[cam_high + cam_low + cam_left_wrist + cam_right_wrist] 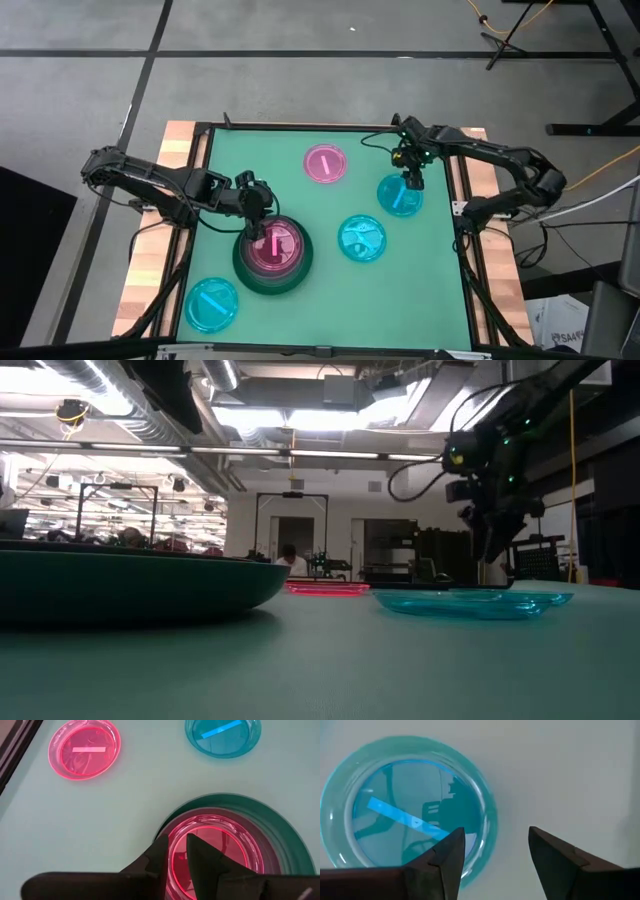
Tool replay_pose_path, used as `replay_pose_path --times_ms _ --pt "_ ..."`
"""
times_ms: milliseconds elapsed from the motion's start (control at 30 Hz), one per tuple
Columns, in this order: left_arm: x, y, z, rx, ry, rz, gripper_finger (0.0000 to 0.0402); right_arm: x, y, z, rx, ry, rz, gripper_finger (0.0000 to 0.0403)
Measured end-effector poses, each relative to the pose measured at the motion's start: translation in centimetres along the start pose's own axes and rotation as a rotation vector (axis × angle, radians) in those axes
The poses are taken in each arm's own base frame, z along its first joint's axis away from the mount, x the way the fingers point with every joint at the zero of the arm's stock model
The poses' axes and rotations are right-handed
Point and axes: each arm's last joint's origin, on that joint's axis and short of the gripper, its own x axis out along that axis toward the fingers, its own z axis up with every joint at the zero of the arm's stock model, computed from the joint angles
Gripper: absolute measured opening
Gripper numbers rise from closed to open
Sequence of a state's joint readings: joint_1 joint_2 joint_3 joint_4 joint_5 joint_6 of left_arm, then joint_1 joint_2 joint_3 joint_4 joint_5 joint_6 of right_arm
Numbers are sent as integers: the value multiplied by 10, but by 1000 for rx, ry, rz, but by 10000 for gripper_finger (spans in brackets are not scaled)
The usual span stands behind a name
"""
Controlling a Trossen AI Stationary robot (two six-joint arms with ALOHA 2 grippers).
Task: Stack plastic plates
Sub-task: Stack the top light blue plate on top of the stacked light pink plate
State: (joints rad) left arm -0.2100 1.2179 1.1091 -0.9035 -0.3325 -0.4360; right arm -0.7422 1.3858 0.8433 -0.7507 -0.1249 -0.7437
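A large dark green plate (300, 268) lies at the table's near left with a pink plate (264, 851) nested in it and a small translucent pink plate (220, 845) on top. My left gripper (256, 208) stands at the stack's far-left edge, nearly shut, well above the top plate's rim. Another small pink plate (326, 163) lies far centre. Three cyan plates lie flat at the far right (400, 197), the centre right (362, 238) and the near left (212, 305). My right gripper (410, 180) is open, its fingers either side of the far-right cyan plate's rim (487, 825). My left gripper hovers over the small translucent pink plate's rim (176, 851) with nothing between its two fingers. The fingers come from above, slanting in from the table's left. The plate sits level in the stack.
The green mat (300, 210) has bare room between the plates. Wooden table edges and black frame rails (200, 150) run along both sides. In the low view the green plate (130, 585) fills the left foreground, and a person shows far off in the room.
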Motion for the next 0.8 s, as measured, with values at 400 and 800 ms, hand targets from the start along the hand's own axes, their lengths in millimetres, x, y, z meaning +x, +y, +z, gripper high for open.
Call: replay_pose_path --times_ms 400,800 --pt "0 0 0 -1 0 0 61 33 -9 3 -16 49 45 206" --pt "0 0 0 -1 0 0 61 49 -11 2 -39 85 82 206"
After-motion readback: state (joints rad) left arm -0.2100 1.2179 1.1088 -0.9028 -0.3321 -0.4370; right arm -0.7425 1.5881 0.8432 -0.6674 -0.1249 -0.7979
